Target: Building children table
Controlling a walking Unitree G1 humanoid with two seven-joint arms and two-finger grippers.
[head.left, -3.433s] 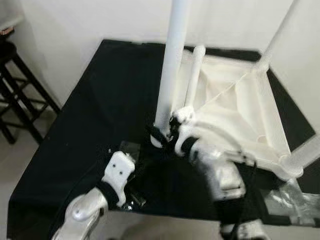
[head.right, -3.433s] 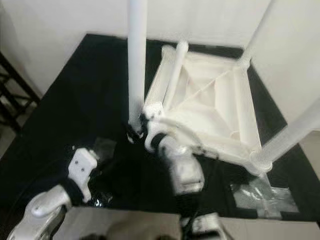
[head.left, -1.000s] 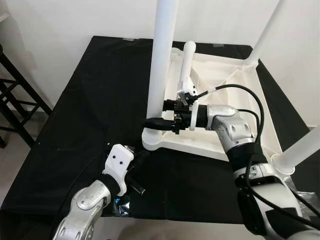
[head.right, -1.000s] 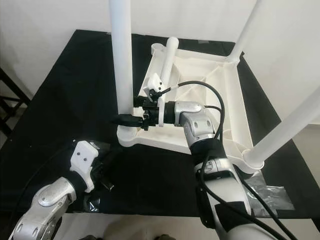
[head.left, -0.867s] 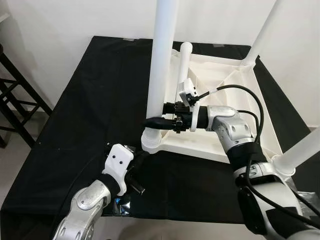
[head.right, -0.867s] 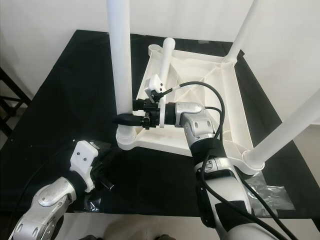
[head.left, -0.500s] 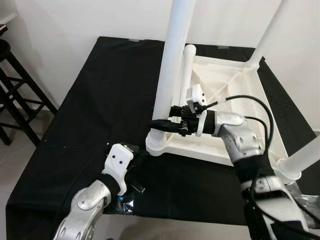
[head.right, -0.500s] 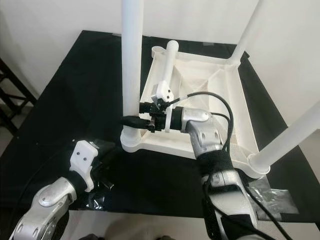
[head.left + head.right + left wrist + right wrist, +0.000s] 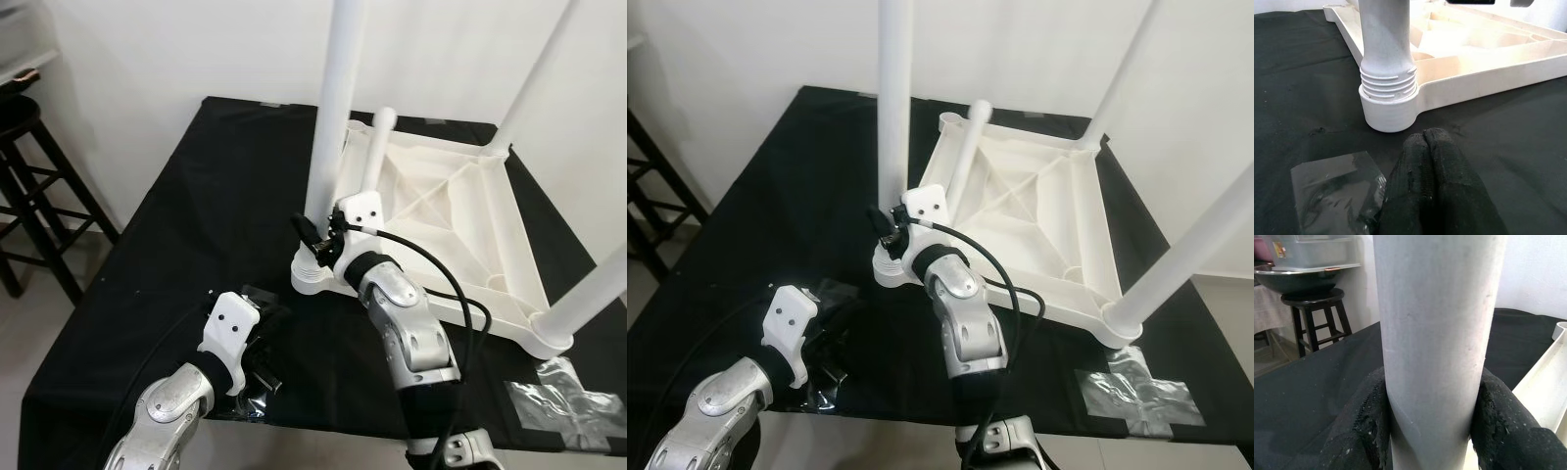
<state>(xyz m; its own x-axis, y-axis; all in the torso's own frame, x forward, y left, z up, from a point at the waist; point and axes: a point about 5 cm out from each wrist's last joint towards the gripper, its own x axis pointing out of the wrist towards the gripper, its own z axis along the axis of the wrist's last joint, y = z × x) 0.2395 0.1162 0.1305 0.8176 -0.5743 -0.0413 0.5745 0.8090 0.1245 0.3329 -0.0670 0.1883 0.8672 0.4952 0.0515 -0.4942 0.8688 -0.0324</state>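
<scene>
Clamping the upright white leg [image 9: 1437,342] low at its corner socket of the upturned table top [image 9: 460,220], the right gripper [image 9: 312,238] pinches it between both fingers [image 9: 1369,423]. The left gripper [image 9: 1426,147], fingers pressed together and empty, hovers over black cloth [image 9: 206,196] just before that socket. Bare cloth lies toward a stool [image 9: 24,181].

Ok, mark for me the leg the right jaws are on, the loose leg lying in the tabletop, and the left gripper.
Gripped table leg [image 9: 327,127], left eye view, mid-shaft above the socket.
Loose leg [image 9: 376,157], left eye view, upper half of its shaft.
Left gripper [image 9: 1425,142], left wrist view, at the fingertips, jaws pressed together.
</scene>
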